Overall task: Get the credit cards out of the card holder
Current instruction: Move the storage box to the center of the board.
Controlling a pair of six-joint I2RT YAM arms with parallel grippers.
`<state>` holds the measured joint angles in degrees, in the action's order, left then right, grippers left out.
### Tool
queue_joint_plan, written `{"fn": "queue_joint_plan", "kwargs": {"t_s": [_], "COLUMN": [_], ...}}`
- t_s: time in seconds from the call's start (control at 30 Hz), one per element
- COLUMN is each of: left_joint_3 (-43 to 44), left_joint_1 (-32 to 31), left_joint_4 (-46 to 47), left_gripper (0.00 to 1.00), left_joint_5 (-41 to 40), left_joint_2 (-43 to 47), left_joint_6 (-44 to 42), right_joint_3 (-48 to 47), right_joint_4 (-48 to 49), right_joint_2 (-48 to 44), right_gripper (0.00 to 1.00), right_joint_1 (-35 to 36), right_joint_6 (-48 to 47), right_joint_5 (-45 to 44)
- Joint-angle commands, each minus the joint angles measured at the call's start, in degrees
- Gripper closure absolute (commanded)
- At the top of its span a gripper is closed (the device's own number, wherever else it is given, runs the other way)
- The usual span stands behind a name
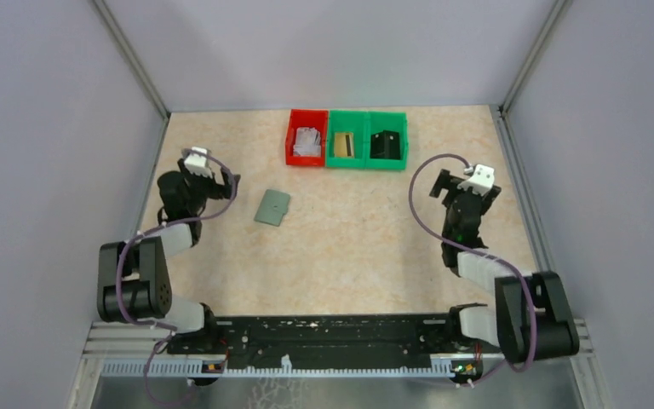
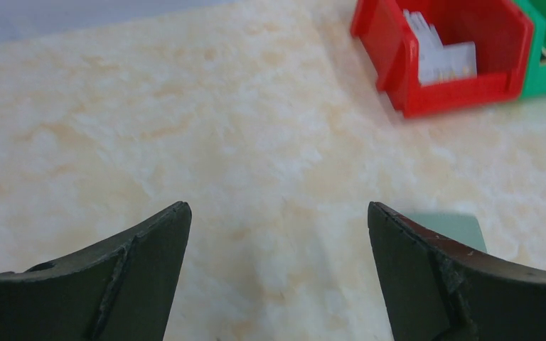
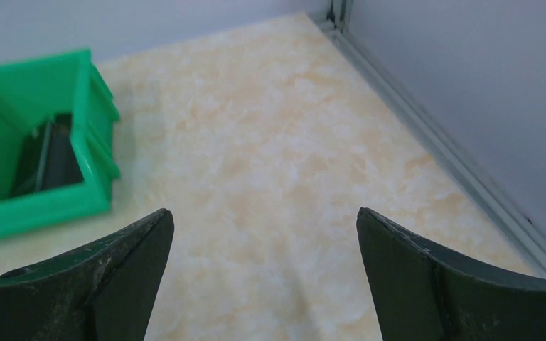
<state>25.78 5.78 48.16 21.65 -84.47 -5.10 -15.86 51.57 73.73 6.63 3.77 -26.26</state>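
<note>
The left tool (image 2: 277, 213) hangs over bare bench (image 1: 366, 247), jaws wide apart, gripping nothing. Just to its right, left of centre in the overhead view, lies the one card holder (image 1: 272, 207), flat and shut, with no credit cards showing. It looks light, thin and likely to slide, so best pin one edge and lift the flap's free edge. Upper centre: one red bin (image 1: 304, 160), two green bins (image 1: 347, 163). The right tool (image 3: 264, 213) gapes as well, empty.

The beige marbled table (image 1: 375, 247) carries the flat card holder (image 1: 272, 207), one red bin (image 1: 305, 160) and two green bins (image 1: 387, 162).
</note>
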Motion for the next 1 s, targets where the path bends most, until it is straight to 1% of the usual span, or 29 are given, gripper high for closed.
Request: {"fn": "queue_joint_plan", "kwargs": {"t_s": [0.0, 0.07, 0.1, 0.2, 0.23, 0.33, 0.37, 0.4, 0.43, 0.47, 0.5, 0.6, 0.73, 0.87, 0.97], "left_joint_3": [13.4, 18.8, 21.8, 28.4, 29.8, 32.9, 33.9, 34.6, 35.2, 35.4, 35.2, 33.2, 30.6, 29.7, 29.7], "left_joint_1": [5.3, 7.3, 7.8, 8.0, 8.0, 8.0, 8.0, 8.0, 7.9, 7.8, 7.8, 6.3, 2.6, -2.2, -4.7], "left_joint_4": [-26.1, -34.3, -38.2, -47.4, -50.1, -54.4, -55.7, -57.2, -58.3, -59.0, -59.7, -59.9, -60.2, -60.1, -58.6], "left_gripper": [0.01, 0.01, 0.01, 0.01, 0.01, 0.01, 0.01, 0.01, 0.01, 0.01, 0.01, 0.01, 0.01, 0.01, 0.01], "left_joint_5": [7.6, 10.6, 11.2, 14.5, 16.1, 19.4, 20.5, 21.5, 22.4, 23.5, 24.3, 24.3, 21.8, 18.2, 16.3], "left_joint_2": [2.2, 1.3, 0.6, -1.2, -1.8, -3.3, -4.0, -4.6, -5.1, -5.6, -5.9, -5.7, -5.7, -6.7, -7.9], "left_joint_6": [-2.0, -1.5, -1.6, -4.2, -5.0, -4.5, -4.0, -3.4, -2.9, -2.6, -2.7, -4.2, -6.8, -8.9, -9.3], "right_joint_3": [-5.8, -10.3, -12.5, -18.0, -19.1, -20.9, -22.2, -24.4, -28.0, -32.0, -35.7, -43.7, -52.2, -65.4, -74.5], "right_joint_4": [-12.7, -23.2, -27.5, -36.3, -37.3, -33.2, -32.1, -32.5, -35.4, -40.2, -43.5, -47.8, -50.3, -59.1, -64.8], "right_joint_2": [-11.0, -14.2, -14.6, -14.1, -13.8, -12.2, -10.0, -7.7, -4.9, -2.3, 0.5, 7.2, 16.1, 27.6, 36.0], "right_gripper": [0.01, 0.01, 0.01, 0.01, 0.01, 0.05, 0.05, 0.02, 0.01, 0.01, 0.01, 0.02, 0.03, 0.10, 0.14], "right_joint_1": [0.3, -1.5, -3.7, -8.7, -9.5, -10.1, -10.1, -9.8, -9.0, -7.5, -4.0, 2.7, 7.4, 11.5, 13.3], "right_joint_6": [8.0, 15.4, 19.5, 31.0, 32.5, 33.0, 32.9, 32.7, 32.2, 30.7, 28.6, 23.9, 22.8, 19.4, 17.6], "right_joint_5": [-1.8, 1.1, 3.9, 10.7, 13.5, 22.5, 25.1, 27.9, 28.1, 26.8, 24.1, 19.0, 17.0, 13.9, 11.5]}}
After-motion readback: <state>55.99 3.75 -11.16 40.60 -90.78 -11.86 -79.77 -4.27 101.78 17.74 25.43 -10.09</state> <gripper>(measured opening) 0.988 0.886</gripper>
